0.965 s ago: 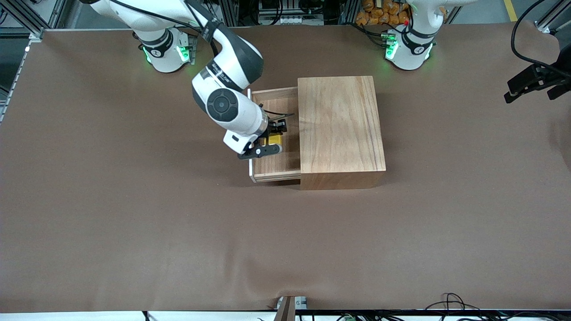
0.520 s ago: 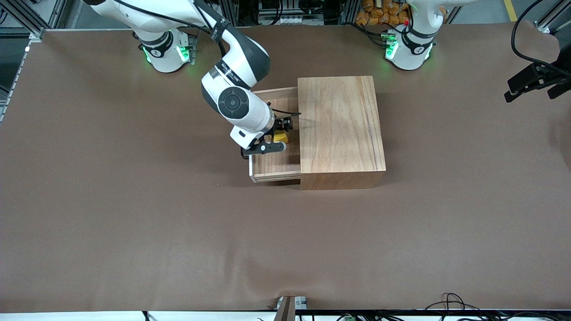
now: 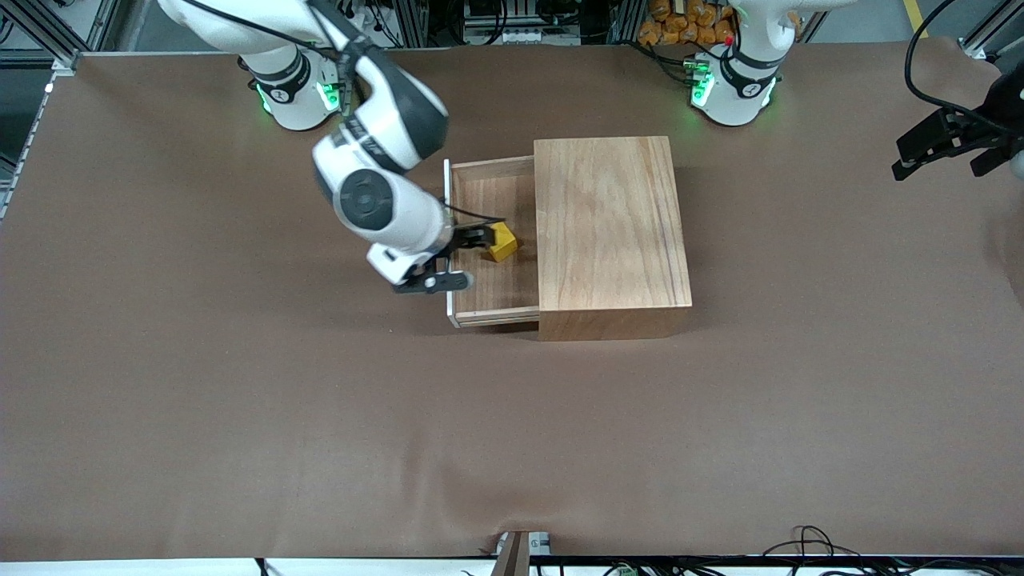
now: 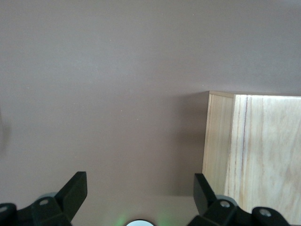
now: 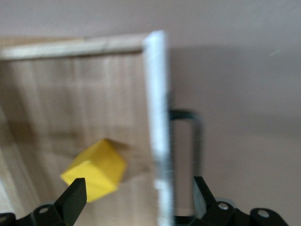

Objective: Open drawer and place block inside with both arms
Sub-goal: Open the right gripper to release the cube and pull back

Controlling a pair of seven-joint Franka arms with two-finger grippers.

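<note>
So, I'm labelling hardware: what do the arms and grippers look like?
Both arms are white with black joint bands and green-lit round bases. The right arm has a black cable along it. The right gripper and left gripper are black, two-fingered.

The right arm's wrist covers the drawer's (image 3: 488, 280) white front edge midway along, and its handle (image 5: 188, 141) is hidden in the front view. The right wrist view is blurred, softening the block (image 5: 96, 175). The wooden box (image 4: 254, 155) is cut off in the left wrist view. The left gripper (image 3: 952, 144) sits at the front view's edge, partly cropped.
</note>
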